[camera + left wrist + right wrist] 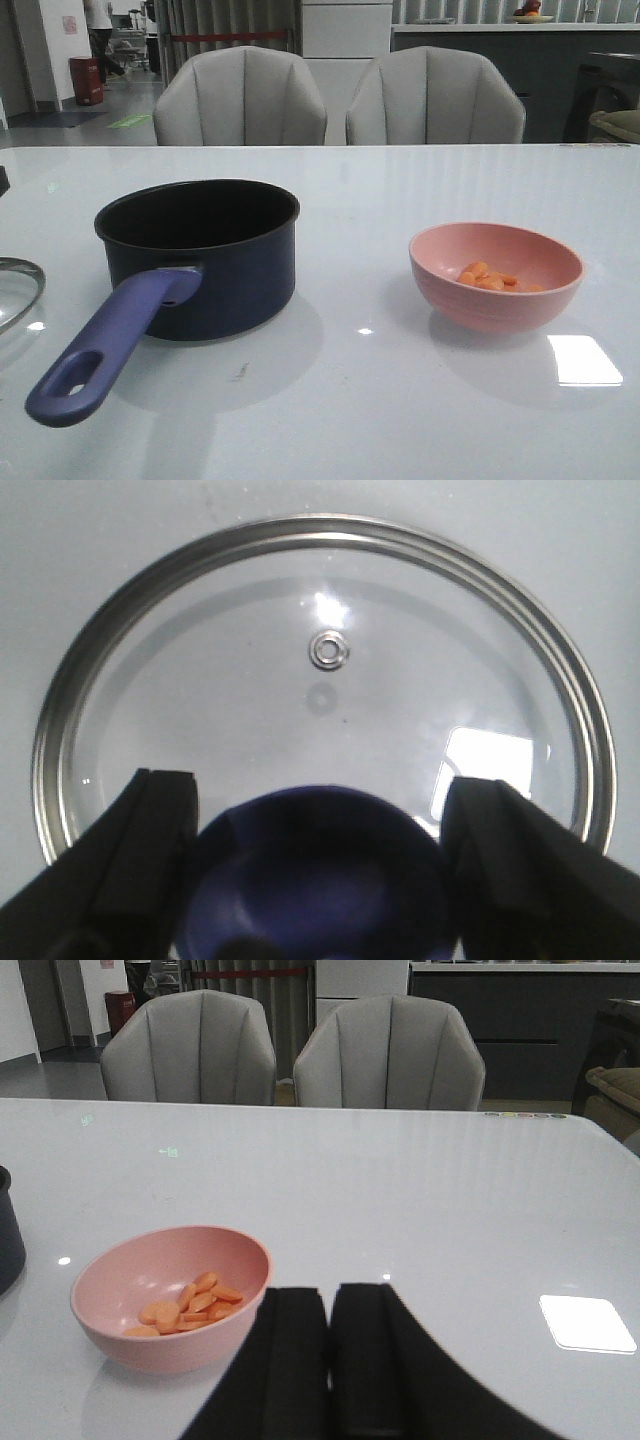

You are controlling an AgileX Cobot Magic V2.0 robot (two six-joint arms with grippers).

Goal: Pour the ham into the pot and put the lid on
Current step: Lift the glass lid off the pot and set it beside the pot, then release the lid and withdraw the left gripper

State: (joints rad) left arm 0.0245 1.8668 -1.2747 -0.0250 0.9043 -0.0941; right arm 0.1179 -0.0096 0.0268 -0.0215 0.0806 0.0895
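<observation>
The dark navy pot (210, 290) stands left of centre, its purple-blue handle (110, 340) pointing toward me. The ham (487, 277) lies as orange chunks in a pink bowl (480, 305) to the right. At the far left edge the glass lid (20, 285) lies on the table. My left gripper (318, 810) is over the lid (320, 710), its fingers against both sides of the blue knob (315, 870). My right gripper (330, 1305) is shut and empty, just right of the bowl (130, 1330) and ham (190, 1305). Only a bit of my left gripper shows in the front view.
Two grey chairs (240, 100) stand behind the table's far edge. A bright window reflection (583, 360) lies on the white tabletop near the bowl. The pot's side (8, 1230) shows at the edge of the right wrist view.
</observation>
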